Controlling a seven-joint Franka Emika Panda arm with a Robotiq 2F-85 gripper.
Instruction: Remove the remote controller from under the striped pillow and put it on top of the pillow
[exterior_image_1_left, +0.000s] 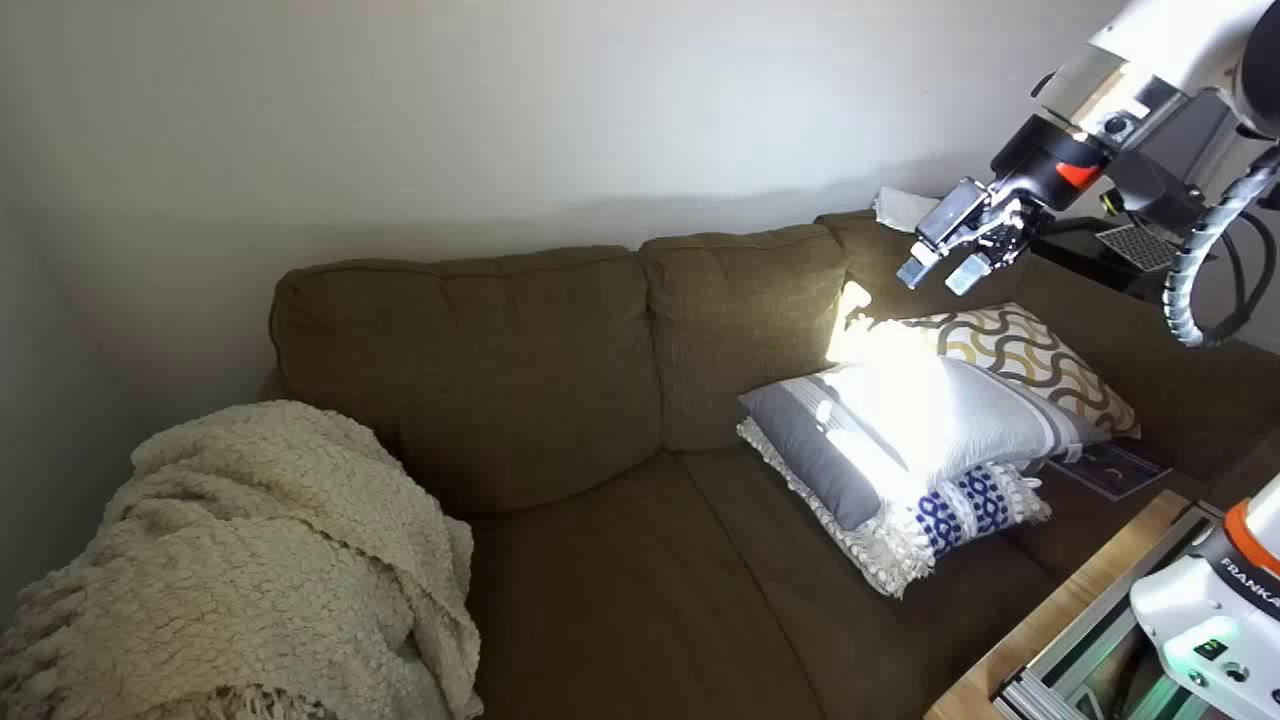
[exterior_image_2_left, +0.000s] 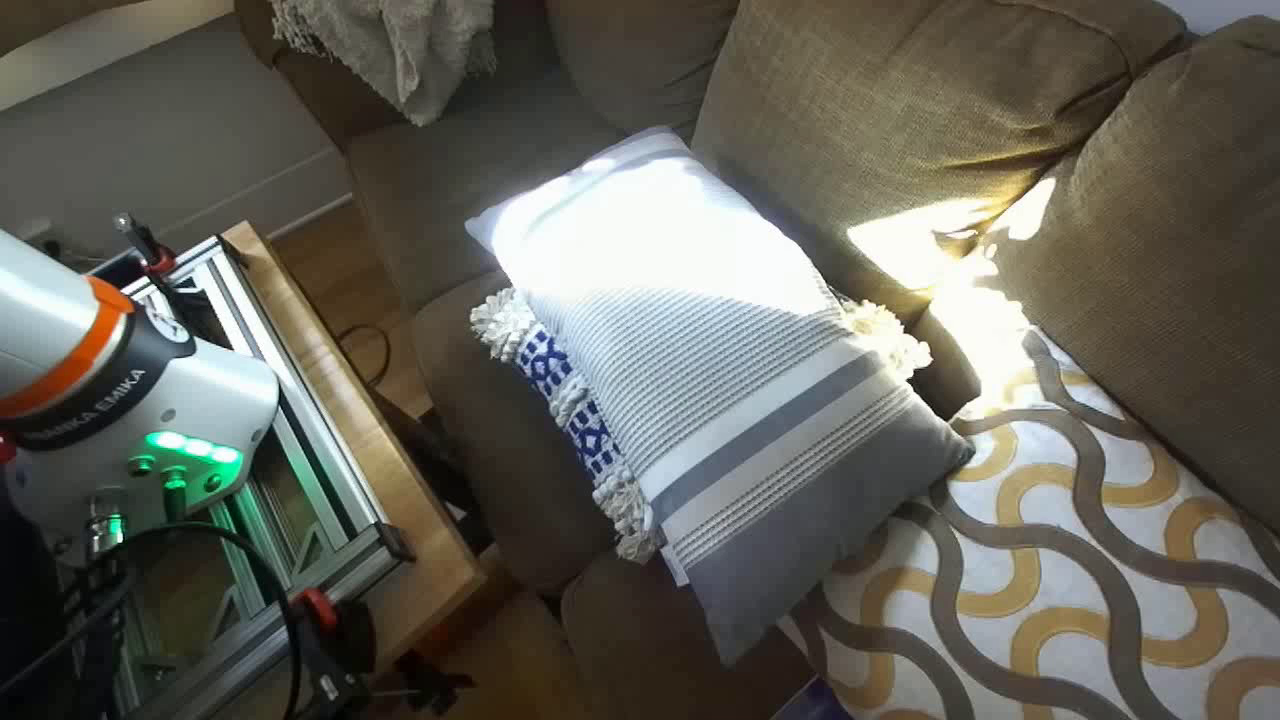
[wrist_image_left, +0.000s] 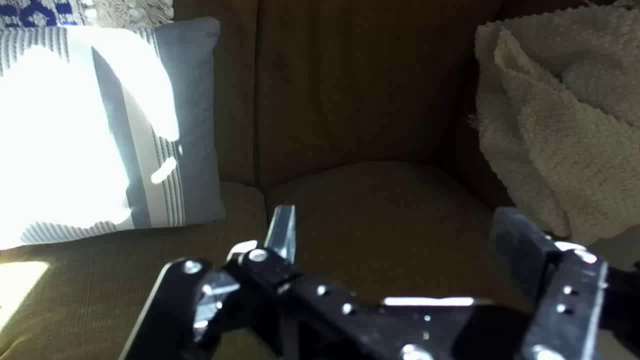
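Observation:
The striped pillow (exterior_image_1_left: 1005, 415) is white and grey with thin stripes and dark grey bands at its ends. It lies on a tasselled blue-and-white pillow (exterior_image_1_left: 965, 512) on the sofa, partly washed out by sunlight. Both pillows also show in an exterior view, the striped pillow (exterior_image_2_left: 700, 340) above the tasselled pillow (exterior_image_2_left: 572, 410), and in the wrist view, the striped pillow (wrist_image_left: 196, 120) at the left. No remote controller shows in any view. My gripper (exterior_image_1_left: 942, 274) is open and empty in the air, well above the pillows. In the wrist view, the gripper (wrist_image_left: 395, 225) has its fingers wide apart.
A pillow with wavy yellow and brown lines (exterior_image_2_left: 1080, 570) lies beside the stack. A dark flat item (exterior_image_1_left: 1110, 470) lies on the sofa near it. A fleece blanket (exterior_image_1_left: 270, 560) covers the far arm. The wooden robot table (exterior_image_1_left: 1075, 605) stands close before the sofa (exterior_image_1_left: 600, 600).

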